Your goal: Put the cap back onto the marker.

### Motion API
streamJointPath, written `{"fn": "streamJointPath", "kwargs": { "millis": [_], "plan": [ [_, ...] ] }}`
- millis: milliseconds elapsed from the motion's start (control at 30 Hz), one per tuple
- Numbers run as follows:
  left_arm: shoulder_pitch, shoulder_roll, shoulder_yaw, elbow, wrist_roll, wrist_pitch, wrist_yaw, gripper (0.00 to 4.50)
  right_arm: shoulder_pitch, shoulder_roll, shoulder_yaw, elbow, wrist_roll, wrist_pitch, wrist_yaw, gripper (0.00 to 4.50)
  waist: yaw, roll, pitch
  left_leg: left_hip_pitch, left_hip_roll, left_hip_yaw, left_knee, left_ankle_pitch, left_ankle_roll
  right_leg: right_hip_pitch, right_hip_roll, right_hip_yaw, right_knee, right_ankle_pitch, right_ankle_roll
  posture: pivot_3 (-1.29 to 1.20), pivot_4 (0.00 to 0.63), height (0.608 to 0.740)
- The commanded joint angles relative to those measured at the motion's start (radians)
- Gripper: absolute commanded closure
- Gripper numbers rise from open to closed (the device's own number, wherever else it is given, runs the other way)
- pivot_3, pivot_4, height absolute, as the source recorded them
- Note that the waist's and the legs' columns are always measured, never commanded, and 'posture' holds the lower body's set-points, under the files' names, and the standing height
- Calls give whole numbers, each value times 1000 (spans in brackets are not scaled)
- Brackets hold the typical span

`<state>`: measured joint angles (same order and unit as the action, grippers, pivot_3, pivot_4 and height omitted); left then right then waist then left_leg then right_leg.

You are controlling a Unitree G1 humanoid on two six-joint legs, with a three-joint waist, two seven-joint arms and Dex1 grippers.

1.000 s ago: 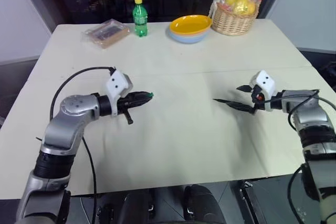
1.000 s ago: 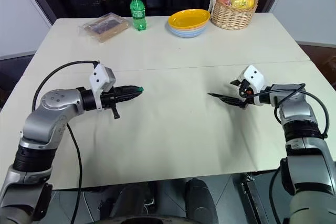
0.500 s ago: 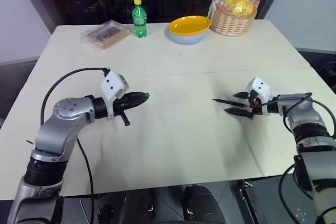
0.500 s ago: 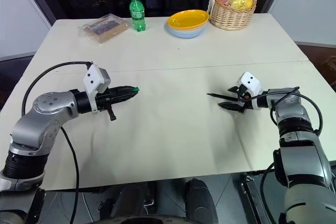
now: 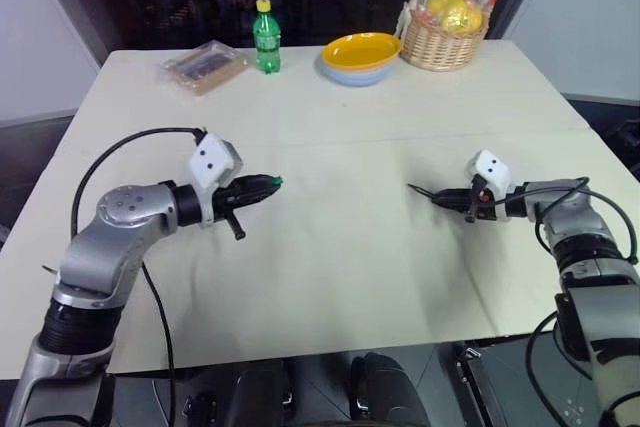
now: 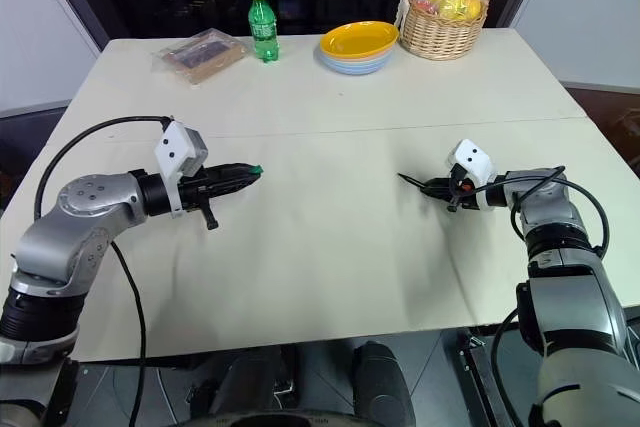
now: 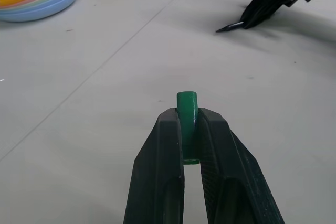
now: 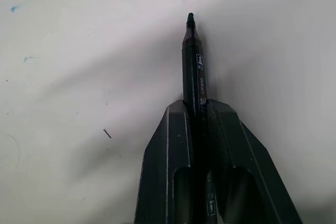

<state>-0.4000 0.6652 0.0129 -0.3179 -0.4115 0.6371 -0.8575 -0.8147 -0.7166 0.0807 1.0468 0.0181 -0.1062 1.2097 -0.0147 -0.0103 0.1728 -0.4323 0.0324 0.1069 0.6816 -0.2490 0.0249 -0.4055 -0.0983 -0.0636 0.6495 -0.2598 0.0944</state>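
Left gripper (image 7: 189,129): jaws clamped on the cap (image 7: 187,109), held above the bench (image 5: 340,267) on its left half; the cap's end pokes out past the fingertips.
Right gripper (image 8: 195,109): jaws clamped on the marker (image 8: 193,72), low over the right half of the bench.
Marker: sticks out beyond the jaws, bare pointed tip aimed toward the left gripper.
Cap and marker: well apart, facing each other across the middle of the bench.
Far edge of bench: green bottle (image 5: 266,37), stacked bowls (image 5: 362,55), fruit basket (image 5: 446,35), wrapped packet (image 5: 205,64).
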Motion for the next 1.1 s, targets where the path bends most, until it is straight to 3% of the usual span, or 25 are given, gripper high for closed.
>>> {"fn": "streamJointPath", "kwargs": {
  "millis": [33, 400, 700, 1100],
  "plan": [
    [-43, 12, -46, 43, 24, -69, -55, 4500, 8, -13, 6, -115, -10, -17, 19, 4474, 0, 0, 0, 0, 0, 0, 0, 0, 0, 0, 0, 0, 0, 0, 0, 0, 150, 740],
    [-238, -34, -212, 348, 141, -344, -270, 4500, 45, -77, 44, -666, -23, 51, 63, 4474, 4, 7, 4, -3, 0, 2, -2, 0, 1, -4, 0, 0, 0, 0, 1, 0, 150, 740],
    [-348, -100, -231, 469, 178, -432, -334, 4500, 55, -72, 89, -838, -66, 69, 31, 4474, 3, 7, 4, -5, 0, 2, -1, -1, 3, -6, 1, 0, 0, 0, 1, 0, 150, 740],
    [-374, -122, -231, 496, 202, -439, -368, 4500, 42, -27, 126, -938, -66, 96, -5, 4474, 3, 7, 4, -7, 0, 2, 0, -1, 2, -8, 1, 0, 0, 0, 1, 0, 150, 740]
  ]
}}
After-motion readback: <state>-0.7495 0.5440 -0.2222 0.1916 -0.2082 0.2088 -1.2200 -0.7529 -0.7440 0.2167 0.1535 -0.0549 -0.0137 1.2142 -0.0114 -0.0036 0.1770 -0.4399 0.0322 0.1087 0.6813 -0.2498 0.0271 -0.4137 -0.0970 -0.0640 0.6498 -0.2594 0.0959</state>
